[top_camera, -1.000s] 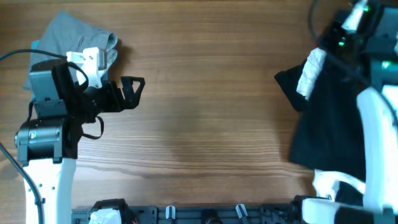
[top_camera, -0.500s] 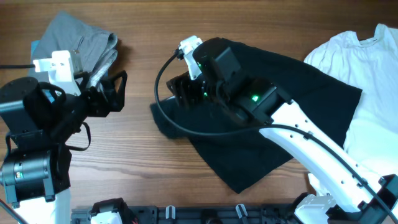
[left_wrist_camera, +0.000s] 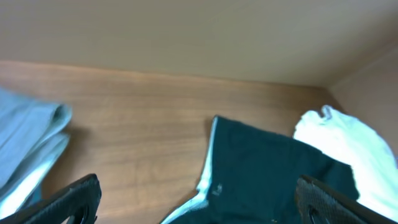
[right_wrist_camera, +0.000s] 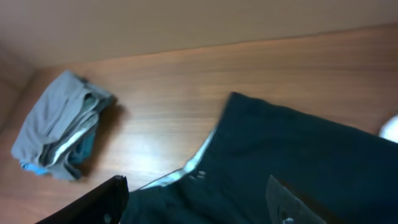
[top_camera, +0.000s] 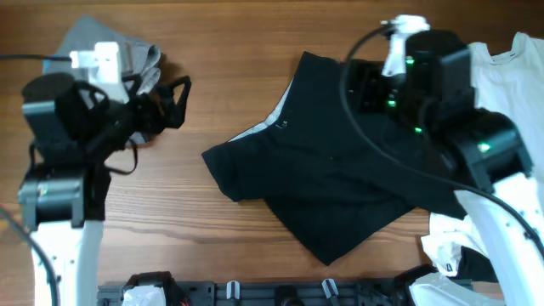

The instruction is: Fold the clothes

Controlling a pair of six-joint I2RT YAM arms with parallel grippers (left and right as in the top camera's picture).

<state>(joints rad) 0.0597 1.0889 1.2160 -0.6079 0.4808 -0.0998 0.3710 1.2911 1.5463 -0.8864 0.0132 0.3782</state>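
Note:
A black garment (top_camera: pixel 331 183) lies spread and rumpled in the middle of the table, its pale grey inner edge (top_camera: pixel 257 131) facing left. The left wrist view shows this black garment (left_wrist_camera: pixel 267 168), and so does the right wrist view (right_wrist_camera: pixel 292 155). My right gripper (top_camera: pixel 364 89) hovers over its upper right part, open and empty (right_wrist_camera: pixel 193 208). My left gripper (top_camera: pixel 176 99) stands open to the left of the garment, apart from it, with nothing between its fingers (left_wrist_camera: pixel 202 205). A white T-shirt (top_camera: pixel 510 81) lies at the right, partly under my right arm.
A folded pile of grey and blue pieces (top_camera: pixel 127 53) sits at the back left, just behind my left gripper. More white cloth (top_camera: pixel 446 246) lies at the front right. Bare wood (top_camera: pixel 170 212) shows between the black garment and my left arm.
My right gripper has opened, let go of the black garment and drawn back to the right. The garment now lies spread mid-table. My left gripper has shifted slightly up and right.

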